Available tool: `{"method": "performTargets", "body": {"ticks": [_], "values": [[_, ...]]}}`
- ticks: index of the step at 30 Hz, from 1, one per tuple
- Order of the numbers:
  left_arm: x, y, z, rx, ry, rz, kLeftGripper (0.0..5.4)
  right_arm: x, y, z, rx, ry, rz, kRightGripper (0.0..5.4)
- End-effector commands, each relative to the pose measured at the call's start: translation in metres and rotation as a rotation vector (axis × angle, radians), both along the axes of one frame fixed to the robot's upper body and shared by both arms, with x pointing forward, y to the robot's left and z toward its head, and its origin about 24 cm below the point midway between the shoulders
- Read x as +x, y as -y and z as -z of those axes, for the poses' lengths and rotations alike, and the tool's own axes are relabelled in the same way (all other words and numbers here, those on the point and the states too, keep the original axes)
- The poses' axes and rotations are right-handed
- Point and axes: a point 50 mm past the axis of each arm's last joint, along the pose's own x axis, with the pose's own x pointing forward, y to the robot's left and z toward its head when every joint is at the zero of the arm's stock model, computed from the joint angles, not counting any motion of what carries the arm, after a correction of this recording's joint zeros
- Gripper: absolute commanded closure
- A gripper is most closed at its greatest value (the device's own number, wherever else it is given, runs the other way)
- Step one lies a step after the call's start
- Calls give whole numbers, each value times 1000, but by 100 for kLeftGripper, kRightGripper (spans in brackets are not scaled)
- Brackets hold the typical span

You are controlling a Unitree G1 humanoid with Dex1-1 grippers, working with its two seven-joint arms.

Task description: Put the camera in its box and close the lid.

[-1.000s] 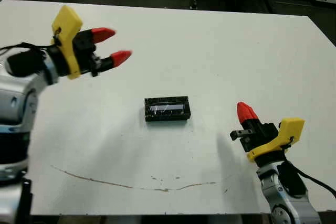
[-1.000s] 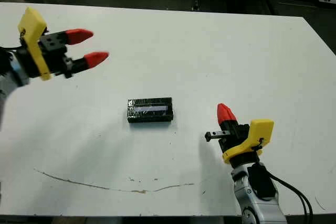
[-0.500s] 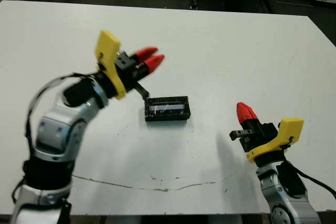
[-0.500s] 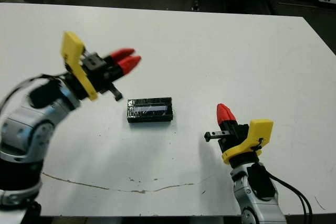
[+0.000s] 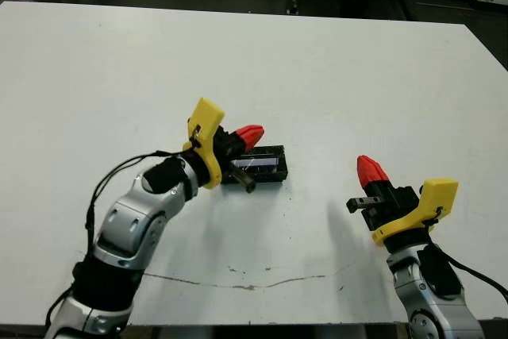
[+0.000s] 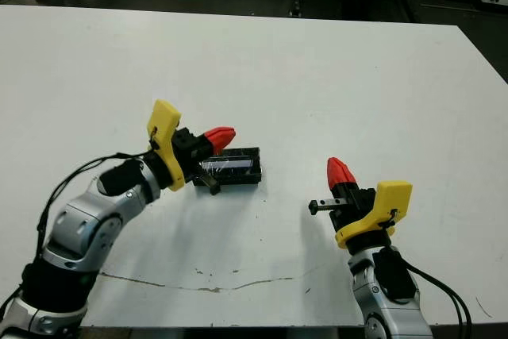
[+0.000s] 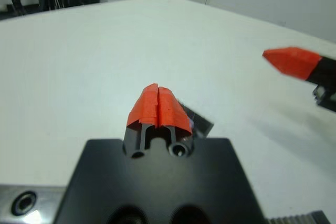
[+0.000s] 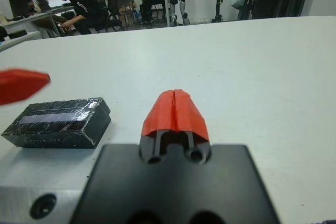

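The box [image 5: 255, 165], lid on and long axis sideways, has above its left end the left gripper [image 5: 249, 136], fingers pressed together.

I see one black box [image 8: 58, 121] mid-table, flat, its lid [image 5: 259, 163] on top, shiny panel facing up; camera not visible.
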Motion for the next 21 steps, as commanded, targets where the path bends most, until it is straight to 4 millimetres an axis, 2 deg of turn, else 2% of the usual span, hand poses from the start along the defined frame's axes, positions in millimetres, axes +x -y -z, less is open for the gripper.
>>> {"method": "performTargets", "body": {"ticks": [1, 21], "values": [[-1, -1, 13, 24, -40, 1, 539, 0, 2, 1, -12, -8, 4, 540], [-8, -5, 61, 190, -209, -52, 539, 0, 2, 1, -6, -5, 1, 540]]}}
